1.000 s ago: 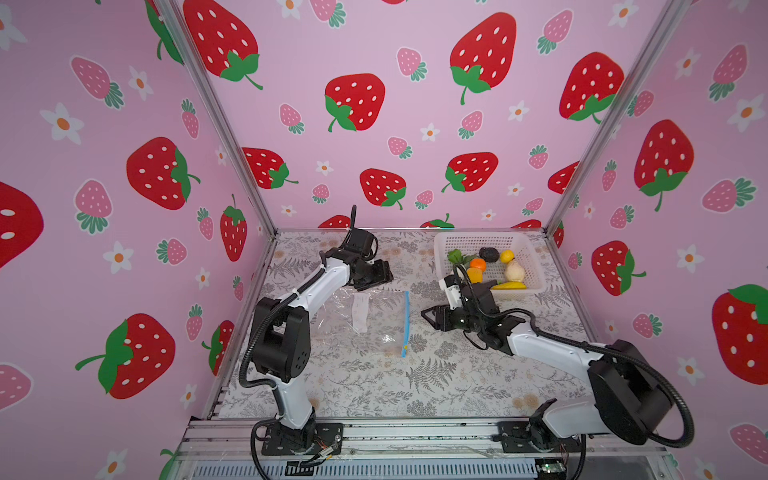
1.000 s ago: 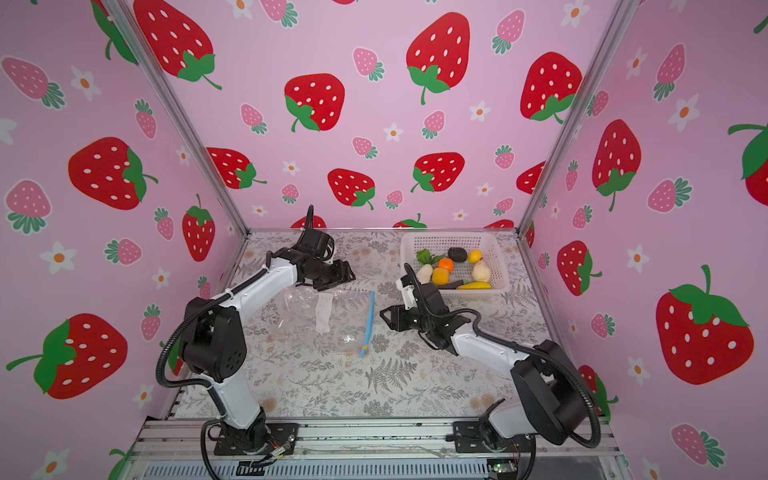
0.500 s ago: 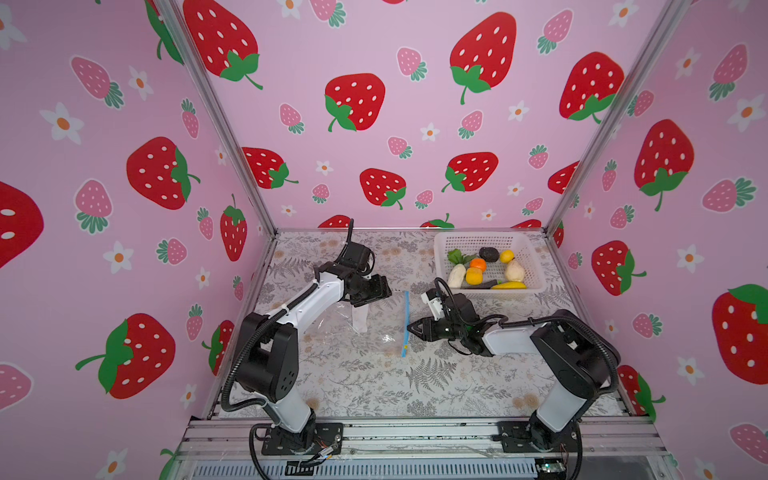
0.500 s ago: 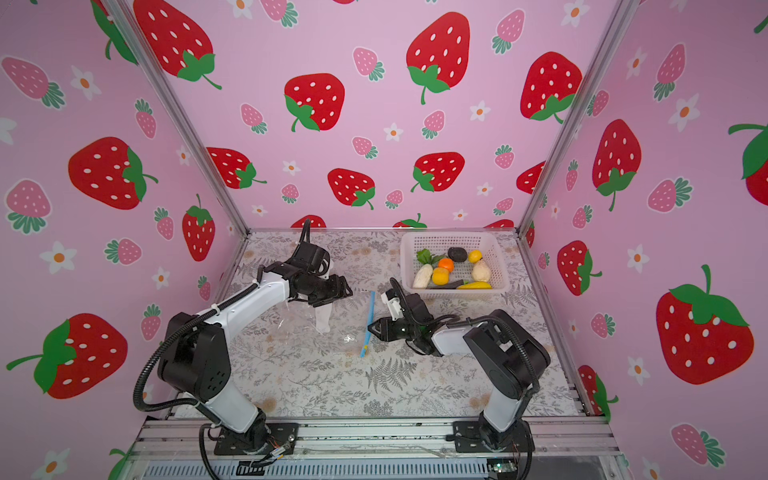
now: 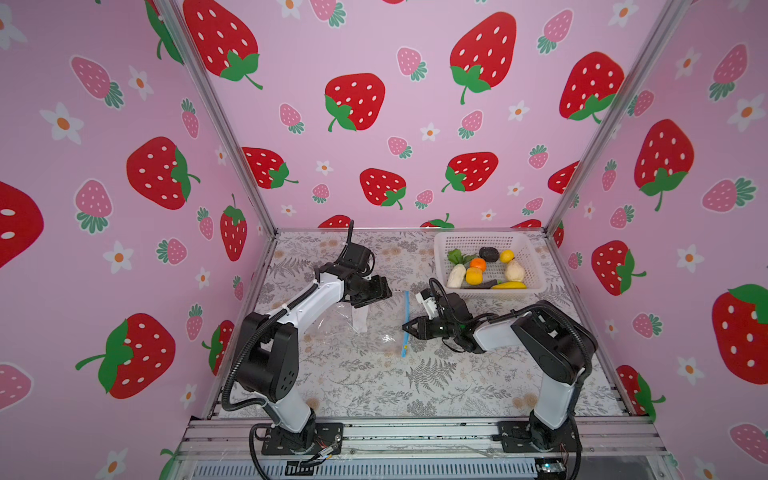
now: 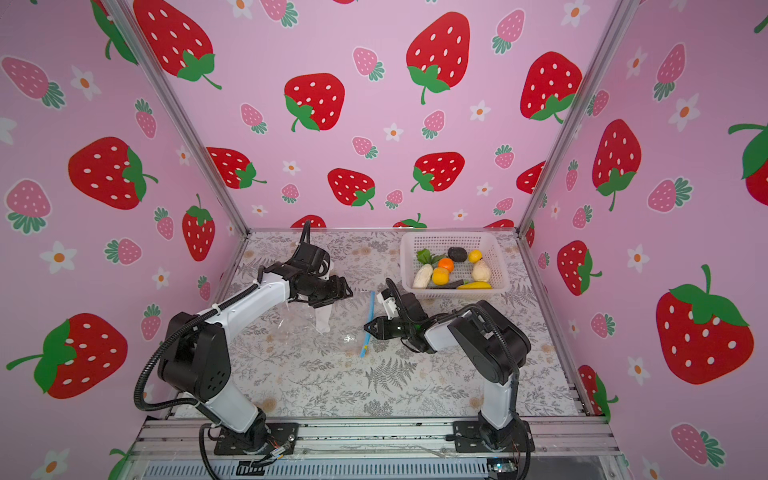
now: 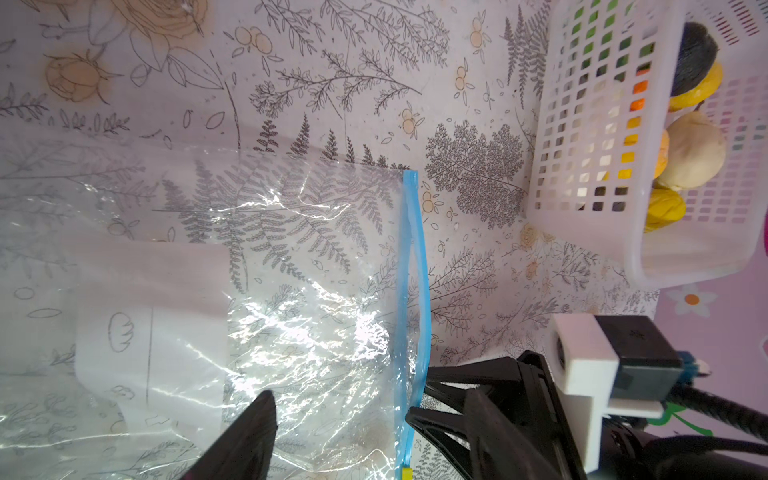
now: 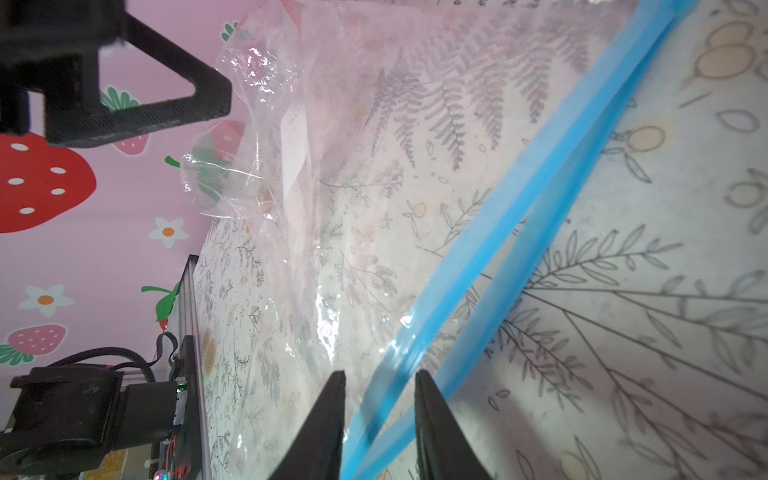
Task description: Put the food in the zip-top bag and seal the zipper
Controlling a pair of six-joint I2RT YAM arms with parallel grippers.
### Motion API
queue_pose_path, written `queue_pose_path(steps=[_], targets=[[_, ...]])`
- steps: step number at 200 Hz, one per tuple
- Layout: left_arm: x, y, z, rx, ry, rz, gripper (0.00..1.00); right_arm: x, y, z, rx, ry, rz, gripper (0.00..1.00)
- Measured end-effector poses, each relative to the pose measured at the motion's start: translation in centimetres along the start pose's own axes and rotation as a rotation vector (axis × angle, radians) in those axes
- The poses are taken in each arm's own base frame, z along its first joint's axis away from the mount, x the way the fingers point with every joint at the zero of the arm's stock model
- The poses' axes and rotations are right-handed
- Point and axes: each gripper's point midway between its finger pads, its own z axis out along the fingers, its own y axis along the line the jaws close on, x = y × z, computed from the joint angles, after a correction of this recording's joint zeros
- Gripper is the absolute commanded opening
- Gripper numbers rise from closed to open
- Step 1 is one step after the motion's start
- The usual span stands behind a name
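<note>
toward the front of the tabletop (image 5: 374, 386), the right gripper (image 8: 380, 376) lies low with its fingers a narrow gap apart, one lip of the zipper (image 7: 411, 266) running between them, clamped on nothing. the strip's two lips stand parted here, and the yellow-tipped slider (image 7: 406, 473) sits at the near end. the likely trouble: if the fingers close on both lips rather than one, the mouth would be pinched shut instead of drawn open, and a thin, slick strip could slide out of a shallow pinch.

the zip-top bag (image 7: 291, 270) lies crinkled mid-tabletop, mouth toward the right arm, its white label (image 7: 153, 311) showing, with no food seen inside it. light and pinned by nothing, it may well skid or fold when tugged. just beyond, the left gripper (image 5: 380, 291) hovers over the bag's far side, fingers wide apart and empty, so it offers no anchor as it stands.

farthest back, near the right rear corner, the white mesh basket (image 5: 478, 237) holds all the food in view: a white radish (image 5: 456, 276) with green leaves, two orange fruits (image 5: 478, 263), a dark avocado (image 5: 488, 254), a lemon (image 5: 506, 256), a pale garlic-like bulb (image 5: 514, 271) and a banana (image 5: 509, 285) along the front wall. a dark piece beside the banana is too hidden to name.
</note>
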Motion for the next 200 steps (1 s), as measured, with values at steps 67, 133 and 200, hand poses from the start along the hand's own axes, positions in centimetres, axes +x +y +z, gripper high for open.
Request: queue_pose_path(steps=[67, 133, 200], targets=[[0.0, 0.0, 0.0, 0.0, 0.0, -0.002, 0.73, 0.1, 1.0, 0.8, -0.061, 0.014, 0.0, 0.12], [0.1, -0.1, 0.0, 0.01, 0.001, -0.007, 0.73, -0.2, 2.0, 1.1, -0.078, 0.003, -0.092, 0.01], [1.4, -1.2, -3.2, 0.054, -0.046, 0.038, 0.72, -3.1, 6.2, -1.1, -0.122, -0.1, -0.441, 0.0]])
